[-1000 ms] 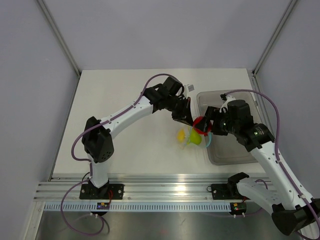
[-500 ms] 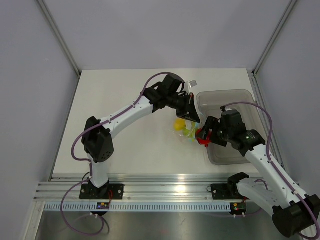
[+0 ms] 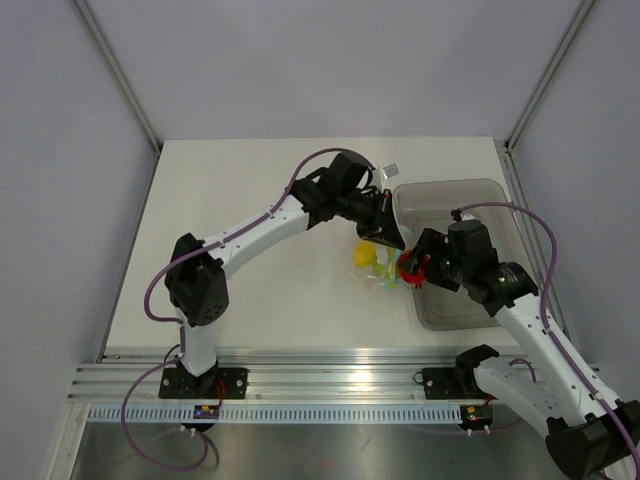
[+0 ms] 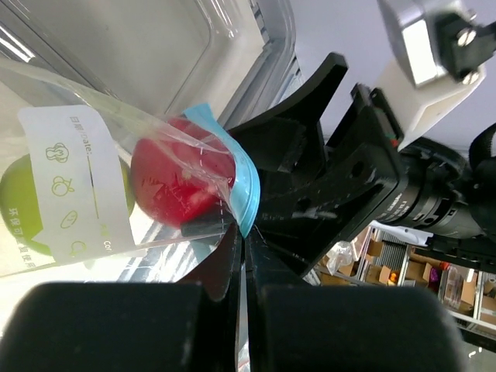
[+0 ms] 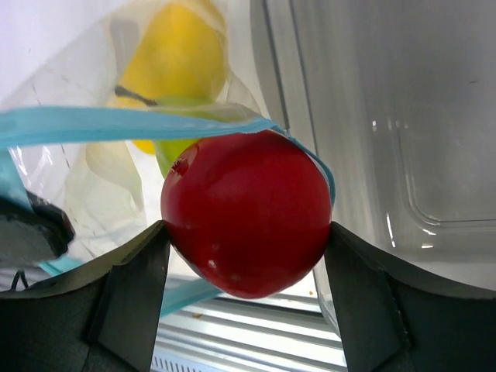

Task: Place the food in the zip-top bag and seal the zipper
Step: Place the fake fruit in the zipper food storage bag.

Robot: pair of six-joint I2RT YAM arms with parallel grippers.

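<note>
1. Right fingers (image 5: 128, 302): spread wide, one pad on each side of the red toy fruit (image 5: 246, 213), clamping it between them.
2. Red toy fruit: glossy and round. It sits in the mouth of the zip-top bag (image 5: 70, 178). The light-blue zipper (image 5: 116, 124) runs across its top and curves round one side. From the left wrist view it shows through the clear film, so at least part of it is inside.
3. Left fingers (image 4: 116, 325): pressed together, pinching the bag's edge right at the zipper strip, with the mouth turned toward the right arm.
4. Zip-top bag: clear and crinkled, with a white printed label. It is unsealed, its mouth parted around the red fruit. It is held over the bench (image 3: 250, 200), just beside the left wall of the grey bin (image 3: 470, 188). Whether its bottom touches the bench, I cannot tell.
5. Yellow toy fruit (image 5: 174, 58): inside the bag, farthest from the mouth.
6. Yellow-green toy fruit (image 5: 177, 151): inside the bag, between the yellow one and the red one.
7. Grey bin: translucent and rectangular, on the right side of the bench. The right arm reaches across its left part.
</note>
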